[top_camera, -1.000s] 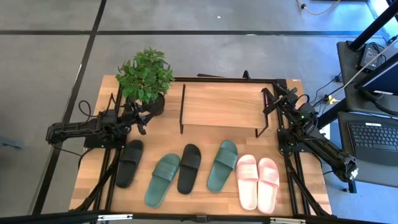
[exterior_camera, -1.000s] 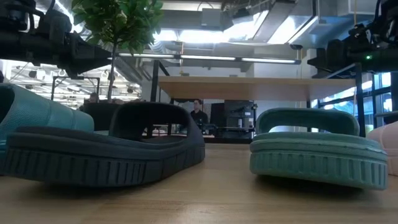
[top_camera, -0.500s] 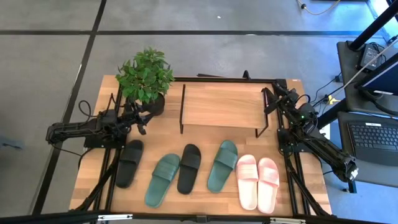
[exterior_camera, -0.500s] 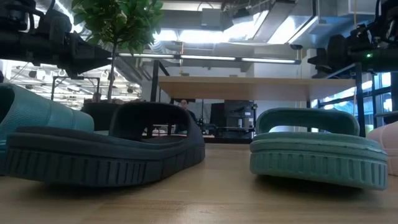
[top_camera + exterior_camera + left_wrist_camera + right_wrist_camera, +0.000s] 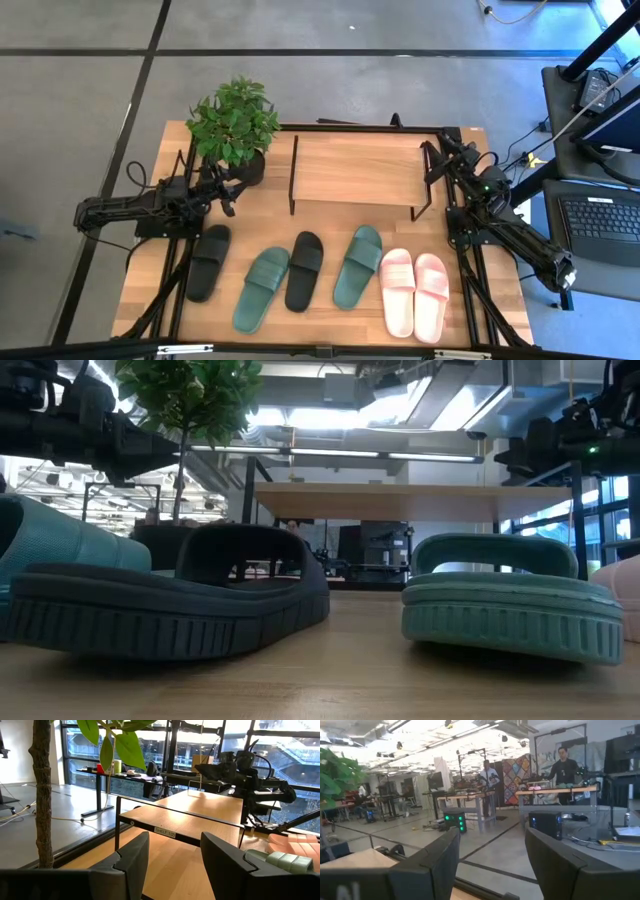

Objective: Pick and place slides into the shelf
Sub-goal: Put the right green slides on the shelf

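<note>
Six slides lie sole-down in a row near the table's near edge: a black slide (image 5: 208, 262), a dark green slide (image 5: 261, 288), a second black slide (image 5: 303, 270), a second green slide (image 5: 358, 265) and the pale pink pair (image 5: 414, 292). The shelf (image 5: 355, 170) stands behind them, its top board bare. My left gripper (image 5: 228, 196) hovers open left of the shelf, beside the plant pot. My right gripper (image 5: 432, 162) hovers open at the shelf's right end. In the low view the black slide (image 5: 170, 600) and the green slide (image 5: 510, 605) fill the foreground.
A potted plant (image 5: 234, 125) stands at the table's far left corner, close to my left gripper. Black metal frames run along both table sides. Bare wood lies between the shelf and the slides. People show in the room beyond (image 5: 564, 760).
</note>
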